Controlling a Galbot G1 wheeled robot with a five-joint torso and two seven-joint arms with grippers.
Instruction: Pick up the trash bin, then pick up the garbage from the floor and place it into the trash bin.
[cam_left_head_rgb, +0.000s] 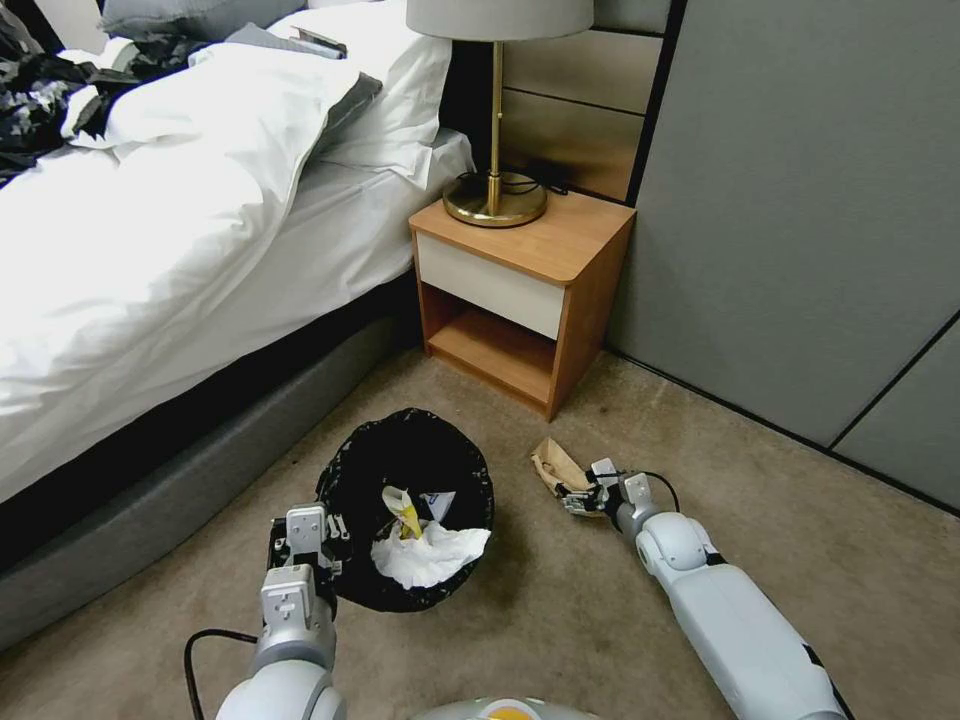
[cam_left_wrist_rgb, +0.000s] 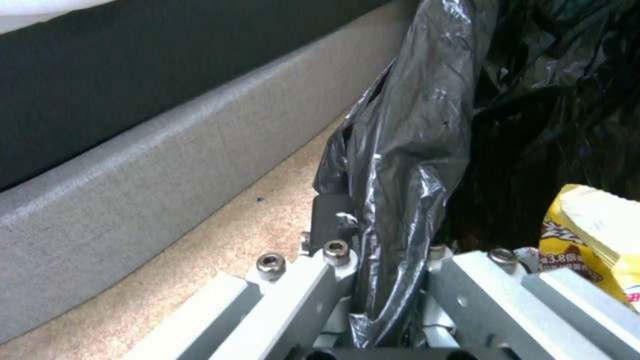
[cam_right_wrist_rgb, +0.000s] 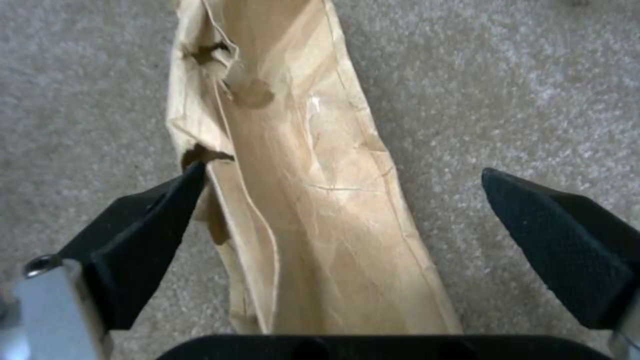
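The left gripper (cam_left_head_rgb: 335, 525) pinches the near-left rim of the round trash bin with its crinkly black bag (cam_left_head_rgb: 355, 470), beside the grey bed base (cam_left_head_rgb: 150, 500). White tissue (cam_left_head_rgb: 430, 555) lies inside. The crumpled brown paper (cam_left_head_rgb: 555, 462) lies on the tan carpet (cam_left_head_rgb: 560, 620) before the wooden nightstand (cam_left_head_rgb: 525, 290).

Left wrist view: the yellow snack wrapper (cam_left_wrist_rgb: 593, 235) reads "3.8".

Right wrist view: the right gripper (cam_right_wrist_rgb: 343, 195) is spread wide around the long paper, which points straight away from it.

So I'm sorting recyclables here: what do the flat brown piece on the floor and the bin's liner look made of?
The brown piece looks like kraft paper: matte, with sharp creases and torn holes, lying between the right end effector's open fingers. The liner looks like thin black plastic film: glossy and finely crinkled, pinched in the left end effector.
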